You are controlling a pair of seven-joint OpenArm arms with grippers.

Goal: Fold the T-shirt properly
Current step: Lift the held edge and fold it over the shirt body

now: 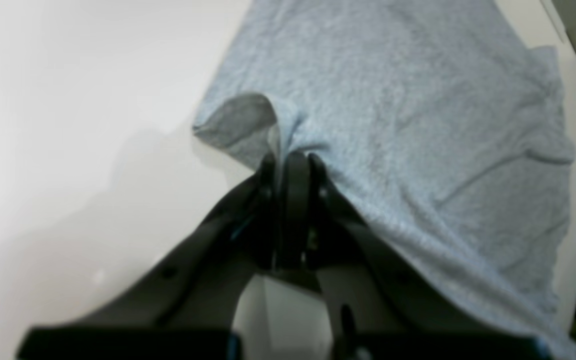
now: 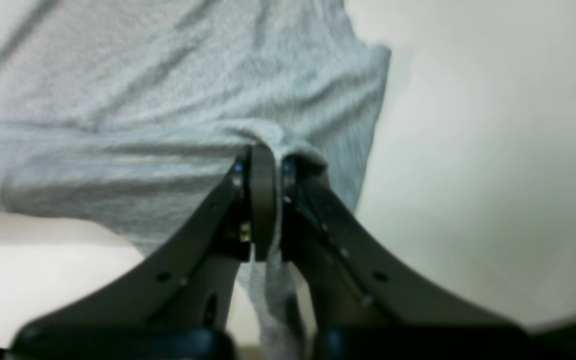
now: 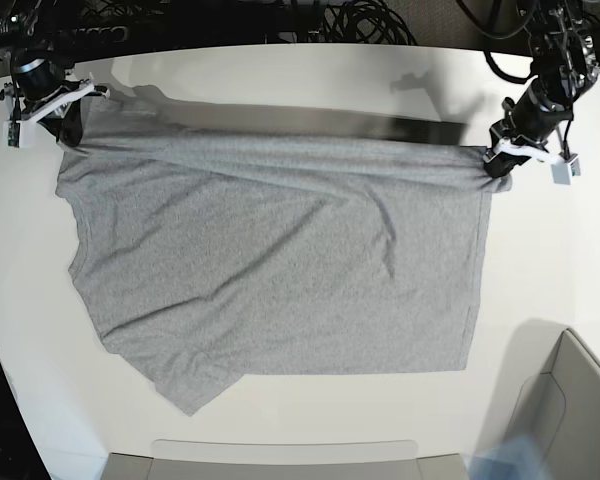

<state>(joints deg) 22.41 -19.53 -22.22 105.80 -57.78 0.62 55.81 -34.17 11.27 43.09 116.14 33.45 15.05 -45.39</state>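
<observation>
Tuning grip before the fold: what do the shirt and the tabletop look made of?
T-shirt: soft heather-grey knit, likely cotton jersey; matte, flecked, drapes and wrinkles where both grippers pinch it. Table: smooth white hard surface, maybe laminate; faint sheen and soft shadows, exact material unclear.

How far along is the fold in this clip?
Early. Done: the T-shirt lies spread on the table, plain side up. In hand: the left gripper and right gripper each pinch a corner of its far edge, raising it above the tabletop. Left: no completed fold shows yet, so every fold remains.
</observation>
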